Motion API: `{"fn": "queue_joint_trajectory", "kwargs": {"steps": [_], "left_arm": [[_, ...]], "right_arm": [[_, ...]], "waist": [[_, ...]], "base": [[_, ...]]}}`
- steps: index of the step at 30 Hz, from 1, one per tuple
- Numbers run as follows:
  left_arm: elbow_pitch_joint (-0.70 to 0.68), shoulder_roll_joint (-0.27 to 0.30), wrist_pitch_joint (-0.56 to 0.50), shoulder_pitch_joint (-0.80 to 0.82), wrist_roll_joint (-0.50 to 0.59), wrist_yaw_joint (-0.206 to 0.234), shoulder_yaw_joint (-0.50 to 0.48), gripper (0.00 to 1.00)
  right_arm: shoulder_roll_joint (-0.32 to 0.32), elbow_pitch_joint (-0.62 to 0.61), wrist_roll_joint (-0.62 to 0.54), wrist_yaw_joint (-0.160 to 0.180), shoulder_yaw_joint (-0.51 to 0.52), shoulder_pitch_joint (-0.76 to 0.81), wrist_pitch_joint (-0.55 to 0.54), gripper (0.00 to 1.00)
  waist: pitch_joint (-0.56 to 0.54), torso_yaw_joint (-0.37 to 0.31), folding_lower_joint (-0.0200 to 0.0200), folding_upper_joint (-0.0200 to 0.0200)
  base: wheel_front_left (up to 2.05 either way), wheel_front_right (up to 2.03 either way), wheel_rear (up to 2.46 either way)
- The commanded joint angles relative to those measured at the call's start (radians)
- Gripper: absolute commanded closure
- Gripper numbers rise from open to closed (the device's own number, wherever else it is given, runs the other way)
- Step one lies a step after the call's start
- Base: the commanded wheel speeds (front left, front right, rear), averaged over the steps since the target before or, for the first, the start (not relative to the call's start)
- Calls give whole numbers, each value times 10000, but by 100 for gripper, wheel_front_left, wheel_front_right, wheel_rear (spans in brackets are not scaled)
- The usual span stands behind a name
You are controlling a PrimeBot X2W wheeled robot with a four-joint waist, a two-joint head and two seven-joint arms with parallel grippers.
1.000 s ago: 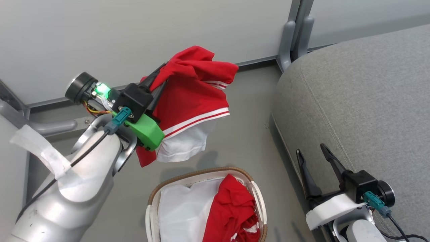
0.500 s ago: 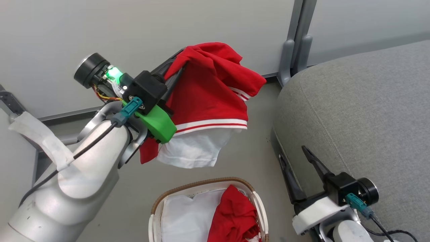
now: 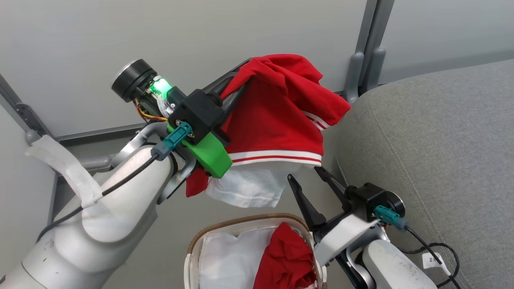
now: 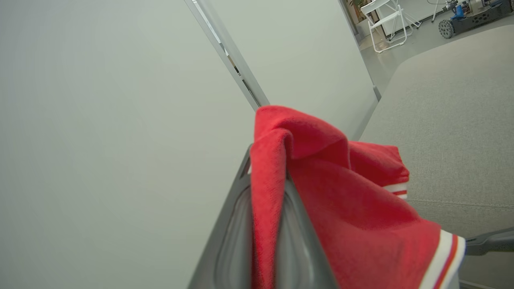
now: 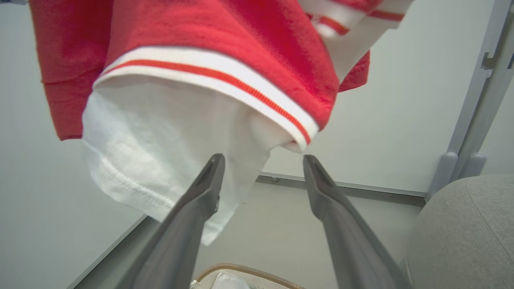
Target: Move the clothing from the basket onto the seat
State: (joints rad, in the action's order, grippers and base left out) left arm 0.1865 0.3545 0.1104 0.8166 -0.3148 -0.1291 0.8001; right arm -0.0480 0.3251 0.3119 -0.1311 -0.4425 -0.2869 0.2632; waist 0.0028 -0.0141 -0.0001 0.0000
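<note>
The left gripper (image 3: 237, 78) stays clamped on one red garment (image 3: 277, 116) and has swung it away from the basket (image 3: 241, 220), so its sleeve now reaches the edge of the seat (image 3: 441, 140). The right gripper (image 3: 304, 173), spread and empty, has come up under the hem. With the second garment (image 3: 287, 257) in the basket, a grip by the right gripper on the hanging one looks near.

The top of the seat (image 3: 441, 140) is bare, so there is lots of room there. The red clothing (image 3: 277, 116) hangs in the air, pinched in the left pincer (image 3: 243, 76), right beside the seat's edge. The right pincer (image 3: 303, 172), fingers apart, sits just under its white hem, between the basket (image 3: 241, 221) and the seat. A grey post (image 3: 367, 52) and the wall (image 3: 120, 40) stand close behind.
</note>
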Motion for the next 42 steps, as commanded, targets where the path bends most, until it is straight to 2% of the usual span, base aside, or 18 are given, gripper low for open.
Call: {"fn": "queue_joint_trajectory", "kwargs": {"steps": [1, 8, 14, 20, 24, 26, 27, 28, 29, 39, 41, 42], "left_arm": [[-116, -30, -24, 167, -60, -24, 18, 100], [-425, 22, -105, 178, -112, 9, 119, 100], [-464, 28, -122, 62, -203, 86, 172, 100], [-389, 111, -38, -160, -305, 180, 138, 100], [-381, 75, 30, -283, -379, 261, 167, 100], [-361, 43, 60, -342, -419, 260, 182, 100], [-346, 30, 56, -374, -458, 282, 178, 100], [-319, 24, 73, -413, -481, 314, 164, 100], [-294, 18, 85, -451, -533, 338, 147, 100], [201, -125, 631, -1145, -1025, 676, -62, 100], [377, -196, 808, -1382, -1184, 752, -131, 80], [474, -253, 916, -1522, -1290, 803, -173, 65]], "right_arm": [[-45, 186, 65, 8, -117, -234, 25, 0], [-34, 816, -22, 8, -428, -1075, 25, 0], [-303, 81, -57, 8, -1044, -1538, 25, 0], [-291, -598, -61, 8, -882, -1567, 25, 0], [-201, -386, 20, 8, -714, -1623, 25, 0], [-152, -245, 47, 8, -693, -1759, 25, 60], [-140, -199, 56, 8, -674, -1808, 25, 65], [-137, -160, 42, 8, -610, -1832, 25, 87], [-132, -142, 8, 8, -558, -1837, 25, 100], [-44, -371, -533, 8, -91, -1889, 24, 100], [-49, -442, -696, 8, 12, -1849, 24, 100], [-47, -488, -773, 8, 65, -1827, 24, 100]], "waist": [[8, 36, 1, 0], [59, 83, 1, 0], [124, 87, 1, 0], [192, 31, 1, 0], [220, 11, 1, 0], [236, 16, 1, 0], [244, 20, 1, 0], [255, 23, 1, 0], [268, 26, 1, 0], [410, 30, 1, 0], [435, 24, 1, 0], [444, 18, 1, 0]], "base": [[0, 0, 0], [0, 0, 0], [0, 0, 0], [0, 0, 0], [0, 0, 0], [0, 0, 0], [0, 0, 0], [0, 0, 0], [0, 0, 0], [0, 0, 0], [0, 0, 0], [0, 0, 0]]}}
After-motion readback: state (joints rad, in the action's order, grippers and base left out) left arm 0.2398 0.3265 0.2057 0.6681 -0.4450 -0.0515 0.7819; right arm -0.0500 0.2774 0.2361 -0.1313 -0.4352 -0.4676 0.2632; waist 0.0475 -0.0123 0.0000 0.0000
